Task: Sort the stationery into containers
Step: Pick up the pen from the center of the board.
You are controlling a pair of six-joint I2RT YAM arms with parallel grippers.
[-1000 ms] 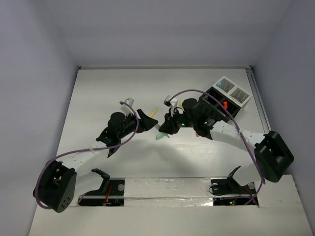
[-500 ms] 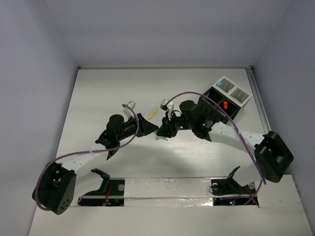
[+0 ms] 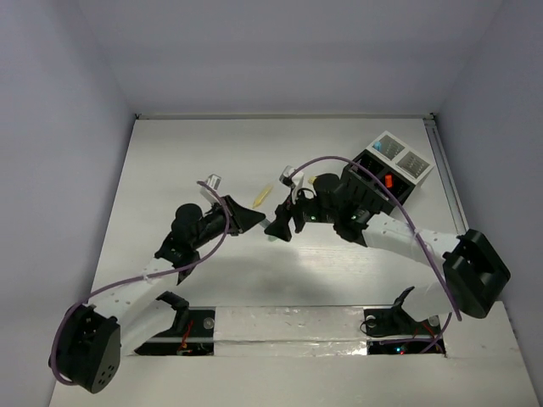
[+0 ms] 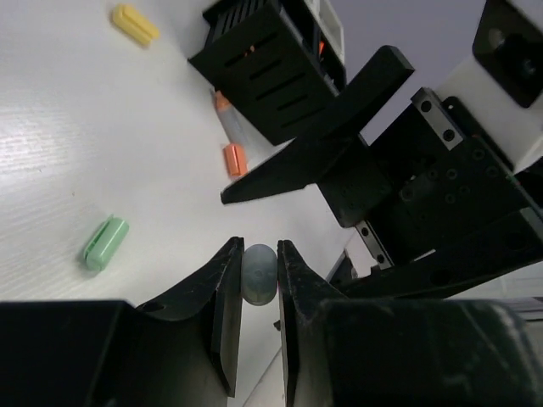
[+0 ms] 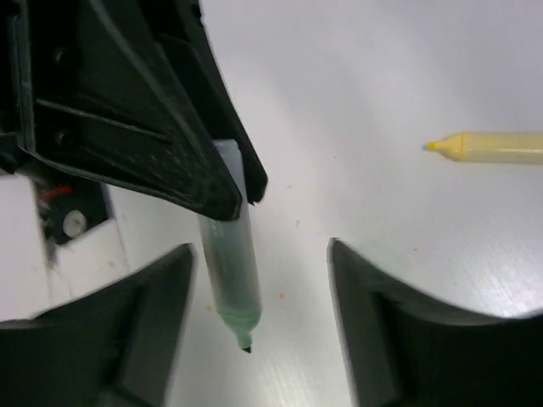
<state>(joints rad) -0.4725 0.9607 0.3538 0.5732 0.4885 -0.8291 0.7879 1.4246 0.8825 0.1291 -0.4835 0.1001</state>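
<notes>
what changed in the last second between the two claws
The left claw kept hold of the green marker and drew back a little to the left, with the right claw open by it. The yellow marker, the black box and the white tray stayed where they were.

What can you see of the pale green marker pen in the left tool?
The pale green marker pen is a short, translucent-looking plastic barrel with a darker green pointed tip. The left tool is shut on its rear half, tip sticking out past the fingers. The open right tool flanks it without touching.
</notes>
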